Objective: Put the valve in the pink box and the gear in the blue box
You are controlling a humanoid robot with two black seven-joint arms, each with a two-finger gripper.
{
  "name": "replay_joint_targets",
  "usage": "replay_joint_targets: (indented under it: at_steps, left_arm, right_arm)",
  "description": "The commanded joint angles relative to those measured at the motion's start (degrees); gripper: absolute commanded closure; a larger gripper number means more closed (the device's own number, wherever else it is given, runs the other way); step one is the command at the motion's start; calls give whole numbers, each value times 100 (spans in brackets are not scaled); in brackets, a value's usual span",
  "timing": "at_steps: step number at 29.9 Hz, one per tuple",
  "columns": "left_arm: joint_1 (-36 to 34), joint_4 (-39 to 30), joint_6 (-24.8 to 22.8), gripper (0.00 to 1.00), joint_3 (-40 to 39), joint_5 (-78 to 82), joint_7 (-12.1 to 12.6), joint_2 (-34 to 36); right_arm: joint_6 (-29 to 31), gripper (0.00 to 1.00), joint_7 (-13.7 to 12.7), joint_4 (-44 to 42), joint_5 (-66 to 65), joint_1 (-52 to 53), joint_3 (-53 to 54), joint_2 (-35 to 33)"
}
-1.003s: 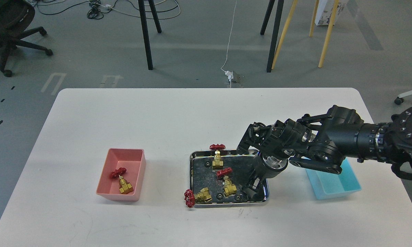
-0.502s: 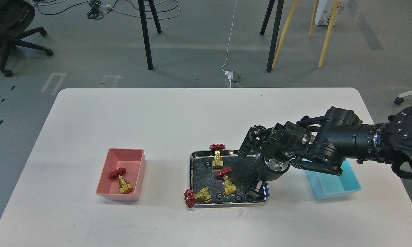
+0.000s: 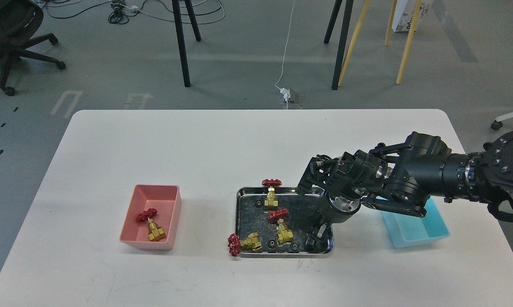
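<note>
A steel tray (image 3: pixel 301 209) at the table's centre holds three valves: one at its back edge (image 3: pixel 271 192), one in the middle (image 3: pixel 283 228) and one lying over the front left corner (image 3: pixel 244 244). Small black gears lie in it, at the back left (image 3: pixel 258 204) and along the front (image 3: pixel 271 244) (image 3: pixel 295 246). A fourth valve (image 3: pixel 152 225) lies in the pink box (image 3: pixel 147 245) on the left. The blue box (image 3: pixel 414 242) stands on the right, partly behind my right arm. My right gripper (image 3: pixel 316 236) points down into the tray's front right corner; its fingers are too dark to tell apart. My left gripper is out of view.
The white table (image 3: pixel 196 149) runs on out of view in front of the tray and boxes. Chair and table legs and cables stand on the floor beyond the far edge.
My right gripper has shifted slightly within the tray's front right corner, and the tray with its valves has turned a little.
</note>
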Motion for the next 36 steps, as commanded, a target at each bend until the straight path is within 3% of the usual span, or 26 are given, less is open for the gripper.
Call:
replay_joint_targets:
  at_steps: [1, 10, 16, 22, 26, 36]
  left_arm:
    - [0, 12, 0, 6, -4, 0, -6, 0]
    - [0, 12, 0, 6, -13, 0, 3, -17]
    - [9, 12, 26, 6, -13, 9, -6, -61]
    - [35, 12, 44, 6, -4, 9, -6, -131]
    - [9, 12, 53, 6, 13, 9, 3, -263]
    - [0, 12, 70, 6, 22, 9, 12, -395]
  right_arm:
    - [0, 80, -14, -1, 0, 27, 1, 0]
    - [0, 83, -5, -256, 307, 273, 527, -219]
    - [0, 83, -23, 77, 509, 300, 1037, -1623]
    - [0, 83, -23, 1271, 536, 282, 1178, -3539]
    - [0, 82, -23, 1887, 536, 230, 1319, -4393]
    - [0, 77, -23, 1915, 466, -447, 1337, -4694]
